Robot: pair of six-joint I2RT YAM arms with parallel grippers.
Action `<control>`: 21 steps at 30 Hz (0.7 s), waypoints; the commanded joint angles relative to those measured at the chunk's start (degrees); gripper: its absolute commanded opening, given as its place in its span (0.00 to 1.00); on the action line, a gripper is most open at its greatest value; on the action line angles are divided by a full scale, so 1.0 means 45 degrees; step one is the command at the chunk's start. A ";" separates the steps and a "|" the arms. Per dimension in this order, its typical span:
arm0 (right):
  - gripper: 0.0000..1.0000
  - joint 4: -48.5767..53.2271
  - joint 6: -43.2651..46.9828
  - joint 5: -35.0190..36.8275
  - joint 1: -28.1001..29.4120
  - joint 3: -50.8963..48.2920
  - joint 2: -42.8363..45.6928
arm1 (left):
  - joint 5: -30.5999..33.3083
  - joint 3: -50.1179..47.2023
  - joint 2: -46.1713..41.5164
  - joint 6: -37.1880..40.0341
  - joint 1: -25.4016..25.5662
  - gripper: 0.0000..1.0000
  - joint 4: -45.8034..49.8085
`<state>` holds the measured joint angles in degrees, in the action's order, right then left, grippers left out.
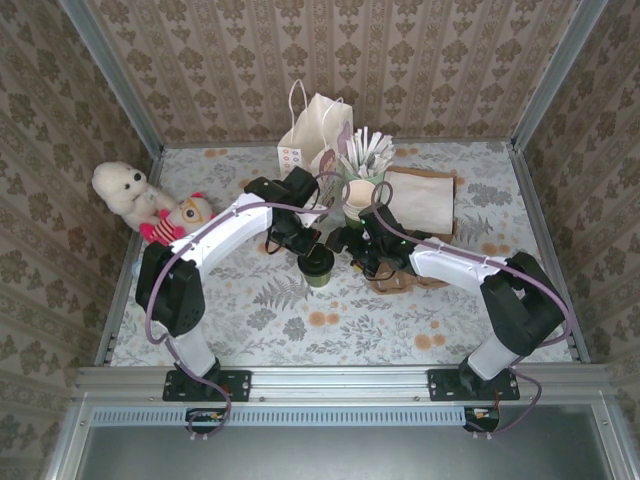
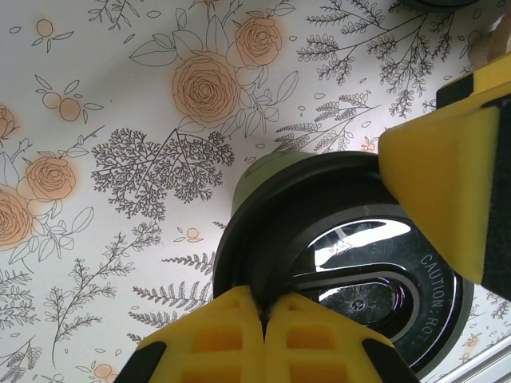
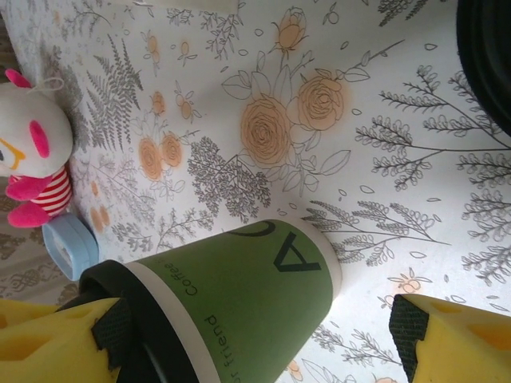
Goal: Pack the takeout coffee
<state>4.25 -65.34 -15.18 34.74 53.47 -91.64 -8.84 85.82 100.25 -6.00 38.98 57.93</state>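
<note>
Floral-print bench [image 1: 450, 320], walled in on three sides with patterned paper. Left arm [image 1: 220, 235] reaches in from the near left and right arm [image 1: 460, 265] from the near right; both wrists meet at mid-bench. A white paper bag [image 1: 315, 135] with handles stands upright at the back. A flat brown bag [image 1: 420, 200] lies to its right. Fluffy white plush [image 1: 120, 185] at the left edge, with a smaller red-striped plush [image 1: 185, 215] just beside it. A stack of cream cups [image 1: 360, 195] sits in front of a holder of stirrers [image 1: 368, 155], near the white bag. The takeout coffee [image 1: 317, 265] stands upright at mid-bench between the two wrists: olive-green cup, black lid [image 2: 319, 231]. Left jaws are closed, with the yellow fingers [image 2: 231, 335] pressed tip to tip right at the lid's near rim; cannot tell if the rim is pinched between them. A yellow finger of the right gripper overlaps the lid's right side in the left wrist view. Right jaws are spread wide and straddle the coffee [image 3: 239, 295]: one finger [image 3: 48, 335] is against the lid end, and the other finger [image 3: 463, 335] stands clear of the cup wall with bench showing between, so there is no grip. A small pale blue object [image 3: 72, 243] lies near the striped plush in the right wrist view.
</note>
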 commanded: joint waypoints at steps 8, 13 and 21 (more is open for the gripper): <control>0.88 0.0381 -0.0236 -0.0098 0.0190 -0.0890 -0.0391 | -0.1142 -0.1289 0.0132 -0.1686 0.0358 0.00 -0.1248; 0.92 0.0044 0.0769 0.0175 0.0190 -0.0475 0.0421 | -0.0148 -0.0582 0.0050 -0.2003 0.0361 0.00 -0.0703; 0.96 0.0768 0.4423 0.1108 0.0366 -0.0322 0.2334 | 0.0463 -0.0255 -0.0419 -0.2926 0.0351 0.00 -0.0812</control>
<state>3.66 -53.28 -11.11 36.10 51.35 -82.17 -7.84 83.66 98.48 -15.99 40.42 55.02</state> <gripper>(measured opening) 0.962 0.044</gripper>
